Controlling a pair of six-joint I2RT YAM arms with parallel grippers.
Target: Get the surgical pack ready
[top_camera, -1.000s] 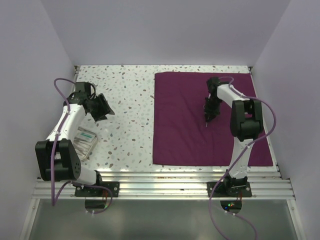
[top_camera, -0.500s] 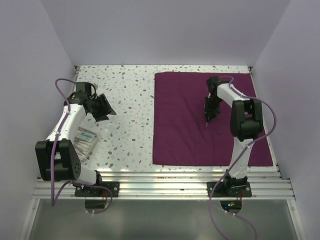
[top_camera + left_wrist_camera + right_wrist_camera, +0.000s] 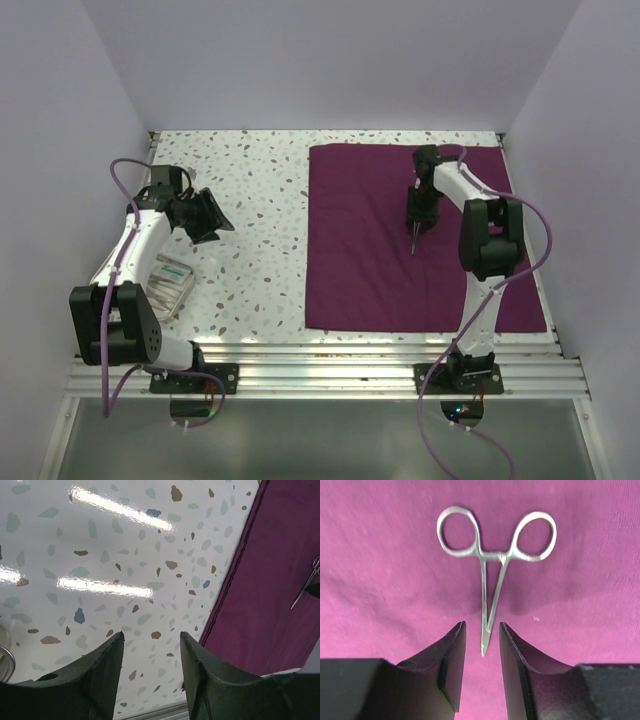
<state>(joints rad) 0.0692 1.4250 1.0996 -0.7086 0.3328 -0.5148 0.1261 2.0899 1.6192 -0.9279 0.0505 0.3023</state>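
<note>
The surgical pack (image 3: 370, 260) is a large dark-purple cloth spread flat on the right half of the table; it also shows in the left wrist view (image 3: 270, 605) and fills the right wrist view (image 3: 380, 555). Steel forceps (image 3: 490, 580) lie on it with the ring handles away from the camera. Their tip sits between the fingers of my right gripper (image 3: 482, 626), which is open and touches nothing. From above, the forceps (image 3: 413, 240) lie just below my right gripper (image 3: 417, 215). My left gripper (image 3: 151, 635) hangs open and empty over the speckled table left of the cloth (image 3: 215, 222).
A heap of steel instruments and a white packet (image 3: 165, 280) lies by the left arm at the table's left edge. Walls close in the back and both sides. A metal rail (image 3: 320, 350) runs along the near edge.
My right gripper has opened and drawn back toward the far edge, leaving the forceps lying on the cloth. The left arm has not moved.
</note>
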